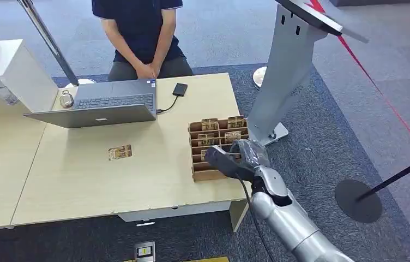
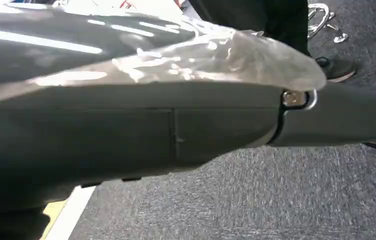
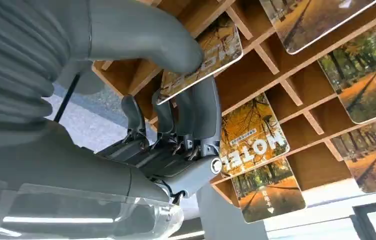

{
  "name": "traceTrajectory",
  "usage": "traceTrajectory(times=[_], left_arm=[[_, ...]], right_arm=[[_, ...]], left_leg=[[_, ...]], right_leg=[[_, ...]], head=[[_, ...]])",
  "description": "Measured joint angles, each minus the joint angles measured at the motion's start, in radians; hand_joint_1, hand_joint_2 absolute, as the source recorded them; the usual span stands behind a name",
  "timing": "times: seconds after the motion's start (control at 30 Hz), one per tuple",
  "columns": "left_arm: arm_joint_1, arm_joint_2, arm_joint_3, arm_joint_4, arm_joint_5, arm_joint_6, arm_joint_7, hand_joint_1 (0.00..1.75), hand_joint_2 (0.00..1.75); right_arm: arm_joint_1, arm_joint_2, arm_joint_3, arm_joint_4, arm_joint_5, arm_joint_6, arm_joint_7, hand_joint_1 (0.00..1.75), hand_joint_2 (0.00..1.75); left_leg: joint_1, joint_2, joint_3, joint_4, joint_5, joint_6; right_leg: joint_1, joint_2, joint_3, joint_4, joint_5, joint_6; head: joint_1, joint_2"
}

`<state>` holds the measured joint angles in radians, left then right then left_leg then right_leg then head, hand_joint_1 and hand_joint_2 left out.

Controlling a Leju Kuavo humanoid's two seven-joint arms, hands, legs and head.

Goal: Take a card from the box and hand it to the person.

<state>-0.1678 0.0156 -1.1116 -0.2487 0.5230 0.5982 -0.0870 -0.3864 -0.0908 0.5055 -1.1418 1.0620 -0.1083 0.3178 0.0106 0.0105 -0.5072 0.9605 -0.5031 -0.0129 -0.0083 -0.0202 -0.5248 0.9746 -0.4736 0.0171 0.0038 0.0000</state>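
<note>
Working from left to right across the head view, I see a loose card point(image 1: 120, 152) lying flat on the table point(image 1: 83, 174), the open laptop point(image 1: 102, 106) behind it, and the person point(image 1: 140, 38) seated beyond with hands clasped. Further right sits the box point(image 1: 213, 147) — a wooden rack of slots near the table's right edge — and my right hand point(image 1: 230, 155) is down on its near rows. In the right wrist view the thumb point(image 3: 141, 37) presses on the printed face of one card point(image 3: 203, 57) while the darker fingers point(image 3: 196, 112) sit behind it, so I read this as a pinch on that card, which stands partly in its slot. I judge the card thin, light, stiff and glossy — likely to slip, so hold it by the free edge across both faces. Its long axis seems to run along the slot, free long edge leading. Of my left hand I cannot tell the state; its wrist view looks at grey carpet.
</note>
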Motion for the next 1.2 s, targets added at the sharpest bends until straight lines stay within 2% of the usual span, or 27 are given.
traceTrajectory(times=[0.23, 0.43, 0.53, 0.57, 0.63, 0.77, 0.87, 1.07, 1.2], left_arm=[[0.000, 0.000, 0.000, 0.000, 0.000, 0.000, 0.000, 0.00, 0.00], [0.005, 0.000, 0.000, 0.001, -0.001, 0.000, -0.001, 0.00, 0.00], [0.007, 0.000, 0.000, 0.001, -0.001, 0.000, -0.003, 0.00, 0.00], [0.007, 0.000, 0.000, 0.001, -0.001, 0.000, -0.003, 0.00, 0.00], [0.008, 0.000, 0.000, 0.001, -0.001, 0.000, -0.004, 0.00, 0.00], [0.009, 0.000, 0.002, 0.001, 0.000, 0.000, -0.005, 0.00, 0.00], [0.010, 0.000, 0.005, 0.001, 0.000, 0.000, -0.007, 0.00, 0.00], [0.011, 0.000, 0.008, 0.001, 0.000, -0.003, -0.009, 0.00, 0.00], [0.010, 0.001, 0.008, 0.001, -0.004, -0.012, -0.009, 0.00, 0.00]], right_arm=[[-0.005, 0.000, 0.006, -0.006, 0.014, 0.018, 0.000, 1.38, 1.75], [-0.014, -0.012, 0.009, -0.101, 0.015, 0.166, 0.016, 1.36, 1.75], [-0.023, -0.022, 0.011, -0.149, 0.013, 0.202, 0.015, 1.40, 1.75], [-0.027, -0.027, 0.011, -0.165, 0.013, 0.217, 0.014, 1.47, 1.75], [-0.033, -0.034, 0.012, -0.193, 0.014, 0.249, 0.011, 1.50, 1.75], [-0.039, -0.052, 0.014, -0.251, 0.016, 0.299, 0.011, 1.50, 1.75], [-0.048, -0.066, 0.016, -0.298, 0.019, 0.333, 0.016, 1.57, 1.75], [-0.059, -0.087, 0.017, -0.383, -0.011, 0.372, 0.010, 1.54, 1.75], [-0.074, -0.090, 0.014, -0.419, -0.105, 0.352, -0.034, 1.55, 1.75]], left_leg=[[0.000, 0.000, 0.000, 0.000, 0.000, 0.000], [0.000, 0.000, 0.000, 0.000, 0.000, 0.000], [0.000, 0.000, 0.000, 0.000, 0.000, 0.000], [0.000, 0.000, 0.000, 0.000, 0.000, 0.000], [0.000, 0.000, 0.000, 0.000, 0.000, 0.000], [0.000, 0.000, 0.000, 0.000, 0.000, 0.000], [0.000, 0.000, 0.000, 0.000, 0.000, 0.000], [0.000, 0.000, 0.000, 0.000, 0.000, 0.000], [0.000, 0.000, 0.000, 0.000, 0.000, 0.000]], right_leg=[[0.000, 0.000, 0.000, 0.000, 0.000, 0.000], [0.000, 0.000, 0.000, 0.000, 0.000, 0.000], [0.000, 0.000, 0.000, 0.000, 0.000, 0.000], [0.000, 0.000, 0.000, 0.000, 0.000, 0.000], [0.000, 0.000, 0.000, 0.000, 0.000, 0.000], [0.000, 0.000, 0.000, 0.000, 0.000, 0.000], [0.000, 0.000, 0.000, 0.000, 0.000, 0.000], [0.000, 0.000, 0.000, 0.000, 0.000, 0.000], [0.000, 0.000, 0.000, 0.000, 0.000, 0.000]], head=[[0.000, 0.000], [0.000, 0.000], [0.000, 0.000], [0.000, 0.000], [0.000, 0.000], [0.000, 0.000], [0.000, 0.000], [0.000, 0.000], [0.000, 0.000]])
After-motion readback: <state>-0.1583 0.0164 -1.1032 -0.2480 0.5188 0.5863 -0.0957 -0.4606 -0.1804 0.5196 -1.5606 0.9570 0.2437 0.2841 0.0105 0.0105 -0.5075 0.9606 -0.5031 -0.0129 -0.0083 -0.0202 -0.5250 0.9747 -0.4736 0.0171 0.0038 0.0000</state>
